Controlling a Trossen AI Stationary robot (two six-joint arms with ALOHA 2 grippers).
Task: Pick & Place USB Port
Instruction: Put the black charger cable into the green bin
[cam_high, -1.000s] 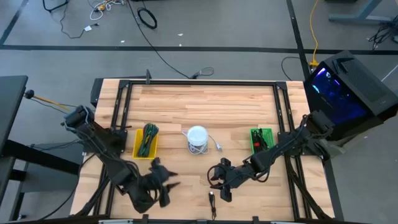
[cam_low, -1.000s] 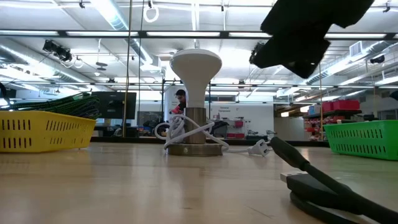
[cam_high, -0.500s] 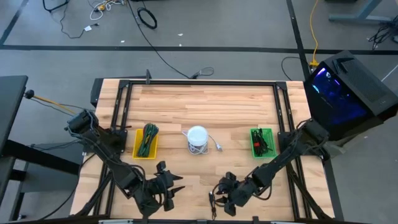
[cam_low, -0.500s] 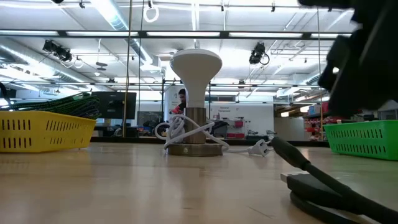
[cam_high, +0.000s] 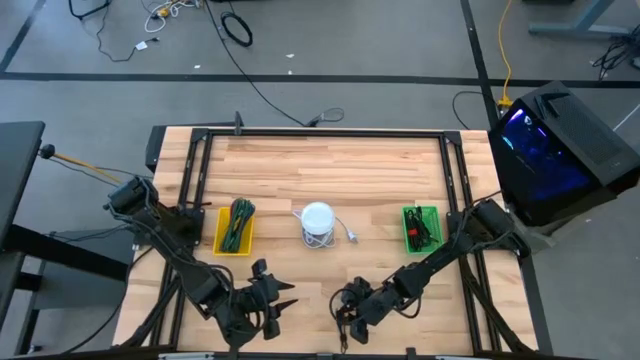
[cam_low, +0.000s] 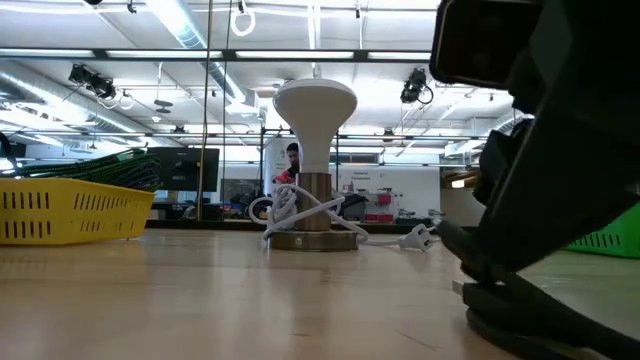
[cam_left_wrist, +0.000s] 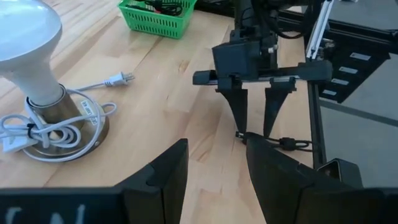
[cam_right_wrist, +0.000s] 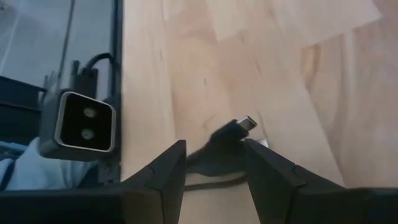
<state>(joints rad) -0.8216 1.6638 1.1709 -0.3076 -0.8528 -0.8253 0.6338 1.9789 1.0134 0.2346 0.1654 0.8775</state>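
Your right gripper (cam_left_wrist: 255, 134) hangs low over the USB cable (cam_right_wrist: 227, 134) at the desk's (cam_high: 330, 170) front edge, fingers apart to straddle the plug, nothing held. Your left gripper (cam_high: 275, 300) waits near the front edge, fingers apart, empty.

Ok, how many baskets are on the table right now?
2. The yellow basket sits on the table's left side, left of the lamp; the green basket sits on the right side. None other shows, though the arms could hide something along the near edge.
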